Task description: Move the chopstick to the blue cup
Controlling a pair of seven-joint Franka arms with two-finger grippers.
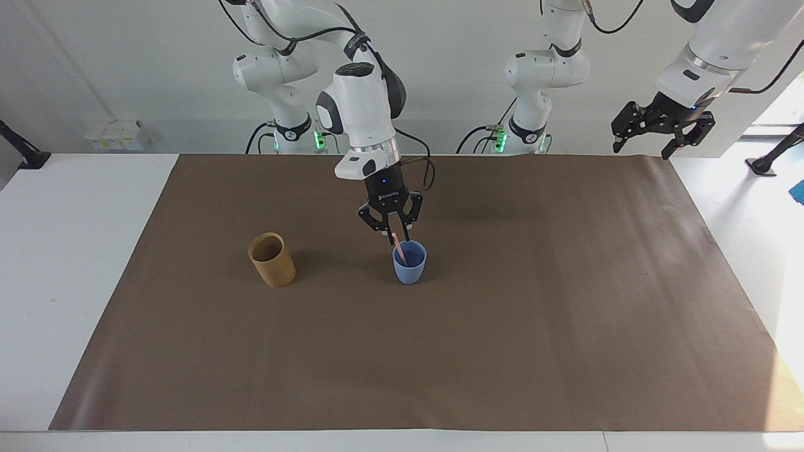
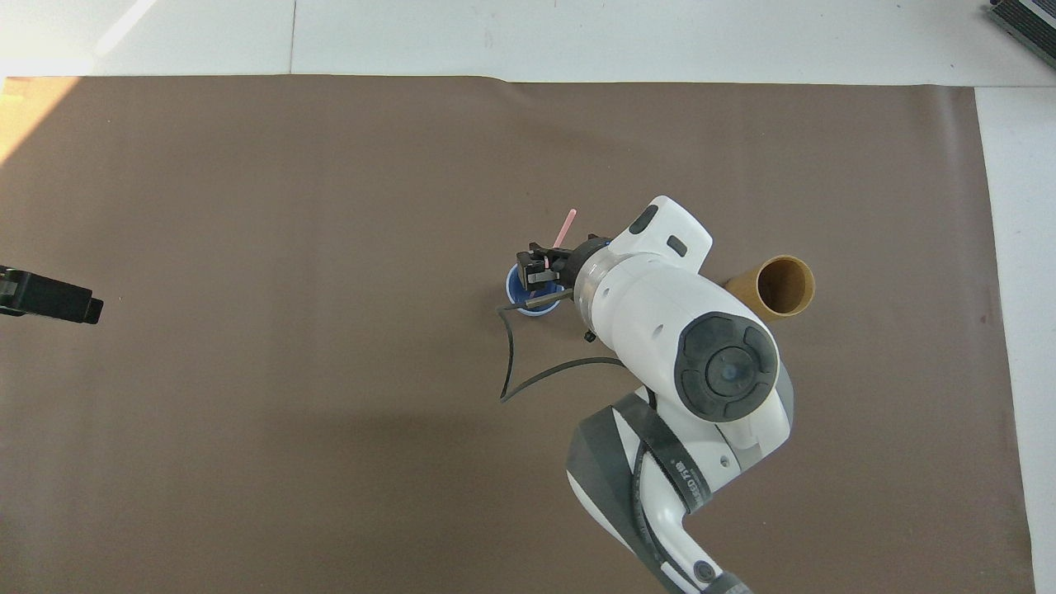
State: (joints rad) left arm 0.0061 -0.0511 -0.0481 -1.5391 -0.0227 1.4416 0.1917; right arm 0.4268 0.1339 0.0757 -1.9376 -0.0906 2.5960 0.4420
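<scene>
Two cups stand on the counter [image 1: 565, 326]: toward the right arm's end the tan cup [image 1: 271, 259], empty, and beside it the blue cup [image 1: 409, 262], where the chopstick [image 1: 399, 247] now leans on the rim, set free. Right claw [image 1: 390, 230] hovers over it, fingers apart; left claw [image 1: 656, 129] waits, spread wide.

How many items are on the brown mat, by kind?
Cups: 2, a small light-blue tapered cup and a tan-brown wooden-looking cylindrical cup.
Sticks: 1, a thin light pink chopstick leaning in the blue cup under the right gripper.
Total: 3.
</scene>
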